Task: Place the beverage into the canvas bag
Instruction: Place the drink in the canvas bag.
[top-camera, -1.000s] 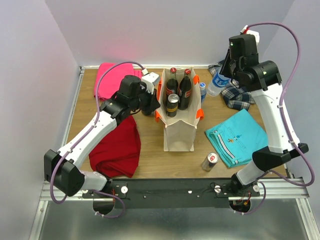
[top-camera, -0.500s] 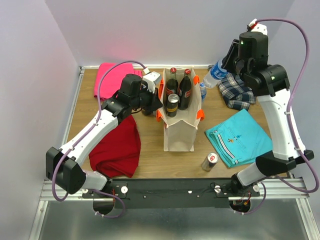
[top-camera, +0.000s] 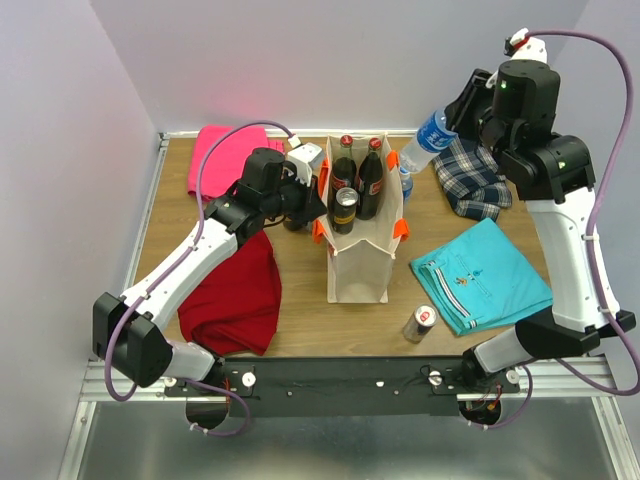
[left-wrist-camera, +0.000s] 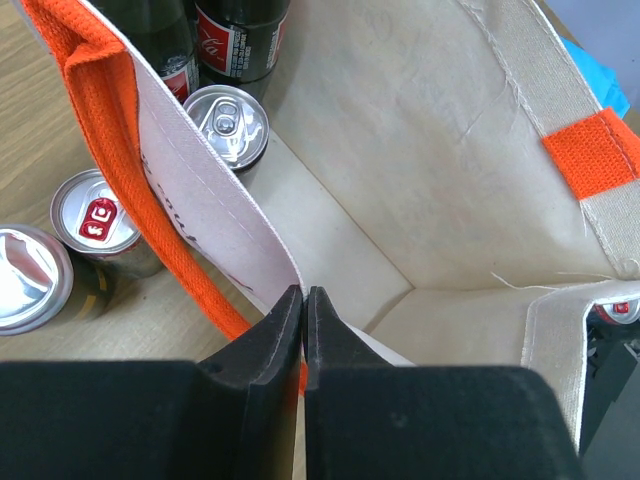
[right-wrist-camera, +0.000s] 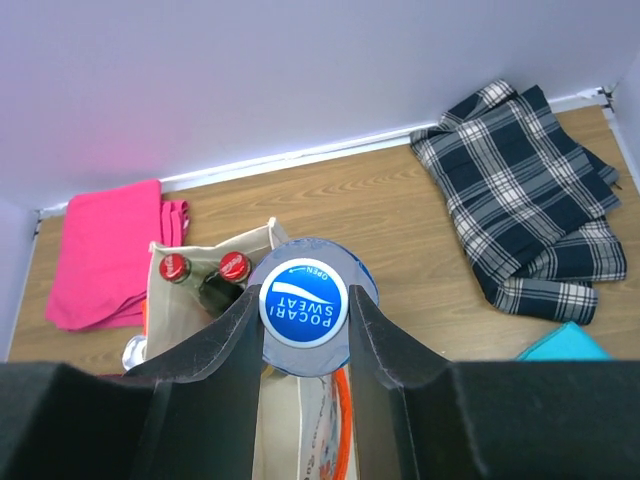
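Right gripper (right-wrist-camera: 305, 305) clenched on the clear plastic bottle (top-camera: 427, 136) with blue cap and blue-and-white label, the beverage of the task, held tilted in the air beyond the far right corner of the tall cream canvas bag (top-camera: 358, 268) with orange handle straps; left gripper (left-wrist-camera: 303, 303) pinched tight on the bag's left rim beside an orange strap, holding the mouth open. You would do well to carry the bottle toward the near half of the mouth, where the left wrist view shows bare canvas floor; the far end is taken by two dark cola bottles (top-camera: 358, 175) with red caps, and a silver-topped can (top-camera: 345, 206) stands just in front of them. Bring the bottle upright, base downward, and lower it between the walls before you loosen the grip; a tilted entry would likely knock the red caps or drag the far rim inward. Mind the orange strap loops (top-camera: 401, 226) on the right wall, which could snag the base; keep the right fingers apart from the left gripper at the opposite rim. Outside, two small cans (left-wrist-camera: 95, 215) stand just beside the left wall; a navy plaid cloth (top-camera: 472, 180) lies below the right arm; a lone can (top-camera: 421, 322) stands near the front right corner, well apart from the descent; the rear wall rises close behind the right wrist, so open room lies toward you.
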